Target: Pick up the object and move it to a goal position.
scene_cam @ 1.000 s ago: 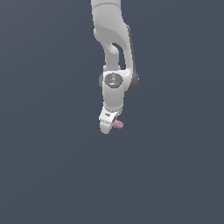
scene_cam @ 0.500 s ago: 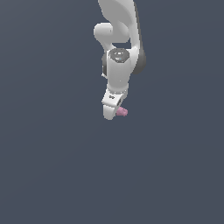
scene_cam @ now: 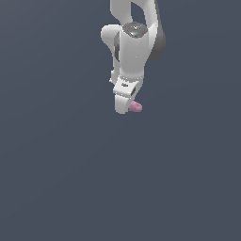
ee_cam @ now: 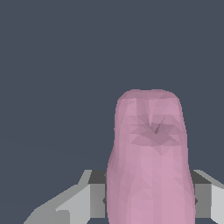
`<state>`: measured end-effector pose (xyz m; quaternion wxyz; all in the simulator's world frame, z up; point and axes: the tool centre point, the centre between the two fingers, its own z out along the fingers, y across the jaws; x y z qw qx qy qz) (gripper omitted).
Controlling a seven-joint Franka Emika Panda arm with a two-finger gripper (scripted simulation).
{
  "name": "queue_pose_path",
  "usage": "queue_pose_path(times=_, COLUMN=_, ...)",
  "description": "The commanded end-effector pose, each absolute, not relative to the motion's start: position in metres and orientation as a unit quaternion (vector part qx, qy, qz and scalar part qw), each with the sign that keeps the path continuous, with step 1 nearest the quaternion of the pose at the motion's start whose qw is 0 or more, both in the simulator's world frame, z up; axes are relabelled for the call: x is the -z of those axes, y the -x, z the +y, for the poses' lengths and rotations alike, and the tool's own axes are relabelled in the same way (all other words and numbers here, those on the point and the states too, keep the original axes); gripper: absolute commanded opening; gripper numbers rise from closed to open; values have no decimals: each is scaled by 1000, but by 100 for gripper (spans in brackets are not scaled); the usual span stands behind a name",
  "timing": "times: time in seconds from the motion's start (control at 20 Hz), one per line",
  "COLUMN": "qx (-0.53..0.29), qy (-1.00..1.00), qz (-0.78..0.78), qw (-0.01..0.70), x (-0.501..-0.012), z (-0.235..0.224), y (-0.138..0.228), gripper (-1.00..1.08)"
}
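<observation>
Gripper point(scene_cam: 125, 107) clamps the pink object point(scene_cam: 136, 107) between its fingers.

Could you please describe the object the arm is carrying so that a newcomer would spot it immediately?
Follow the white robot arm down to its claw. Pinched there is a small pink capsule-shaped piece with rounded ends, the only coloured thing against the plain grey background.

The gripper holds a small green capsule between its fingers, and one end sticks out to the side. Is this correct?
Not quite: the capsule is pink, not green, as both the wrist view and the exterior view show. The rest stands: the gripper holds it between its fingers, with one end sticking out to the side.
</observation>
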<state>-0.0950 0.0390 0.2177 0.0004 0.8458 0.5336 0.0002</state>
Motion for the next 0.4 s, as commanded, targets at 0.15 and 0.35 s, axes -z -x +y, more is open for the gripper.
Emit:
queue_pose_path(times=0.15, qx=0, qy=-846, qz=533, qw=0, x=-238, z=43, y=101, gripper=-100)
queue_pose_path(times=0.35, qx=0, qy=-846, qz=533, qw=0, x=-242, z=44, y=102, gripper=-100)
